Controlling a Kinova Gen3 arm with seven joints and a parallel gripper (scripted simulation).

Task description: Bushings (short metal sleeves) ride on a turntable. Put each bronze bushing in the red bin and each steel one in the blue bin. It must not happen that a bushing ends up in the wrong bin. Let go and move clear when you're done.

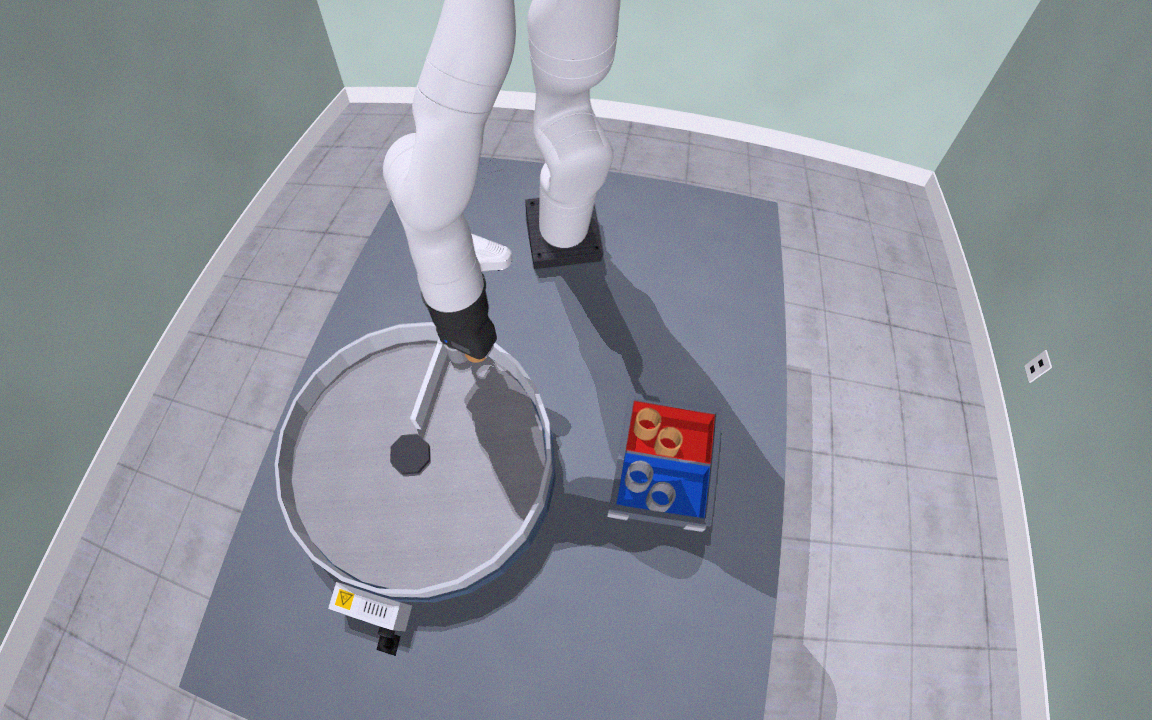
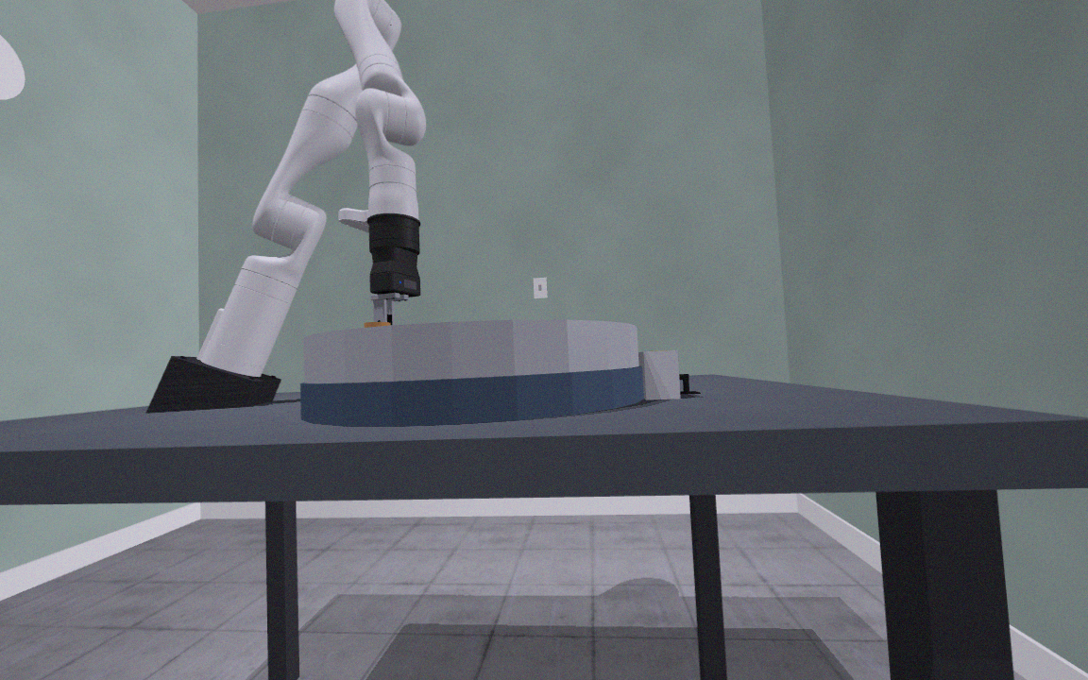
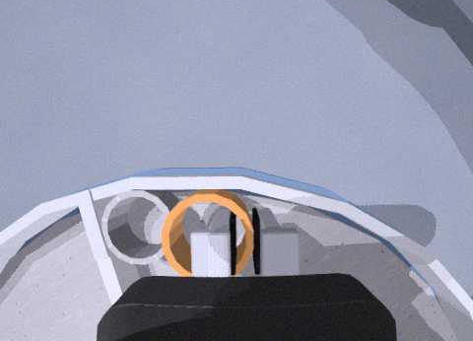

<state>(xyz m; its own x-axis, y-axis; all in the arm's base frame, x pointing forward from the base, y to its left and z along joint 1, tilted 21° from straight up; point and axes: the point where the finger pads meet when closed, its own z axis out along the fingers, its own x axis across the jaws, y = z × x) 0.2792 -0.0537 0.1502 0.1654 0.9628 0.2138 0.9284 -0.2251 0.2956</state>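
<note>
Gripper closed on the wall of a bronze bushing, 1 dark finger inside the ring, 1 outside, fingers narrowly apart. Held just above the turntable rim in the exterior view, a sliver of orange showing under the fingers. Only the wrist view gives the grip itself; from the top, the black gripper body covers all but an orange speck at roughly 1 o'clock on the turntable.

Steel bushing just beside the bronze one at its 9 o'clock, against the turntable's rim, beside a white divider bar; seen in the wrist view alone, hidden under the gripper from above, behind the wall from the side.

Bins shown only from the top, at 3 o'clock of the turntable, well apart from the gripper: red bin with 2 bronze bushings, blue bin with 2 steel ones. Open table between rim and bins, crossed by the arm's shadow.

Arm cut off at the top edge of the top and exterior views. Whether the held bushing touches its steel neighbour: cannot tell.
</note>
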